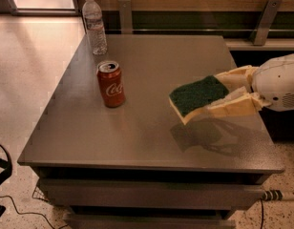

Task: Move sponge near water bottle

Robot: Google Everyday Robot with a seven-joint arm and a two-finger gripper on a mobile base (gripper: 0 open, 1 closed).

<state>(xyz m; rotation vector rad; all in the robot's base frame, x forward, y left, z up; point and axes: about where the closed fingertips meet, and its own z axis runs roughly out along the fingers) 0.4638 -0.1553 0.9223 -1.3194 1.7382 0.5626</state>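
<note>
Green sponge [198,95]: we are holding it, pinched in the hand [217,96], off the table [137,137] and well front-right of the water bottle [95,25] (transport step, we judge); next we are likely steering beside it, clearing the can [110,84].

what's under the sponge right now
Only bare table and the sponge's shadow: the gripper holds the sponge clear of the surface. Nothing else lies beneath it. The sponge's underside and its right end, inside the gripper, are hidden.
</note>
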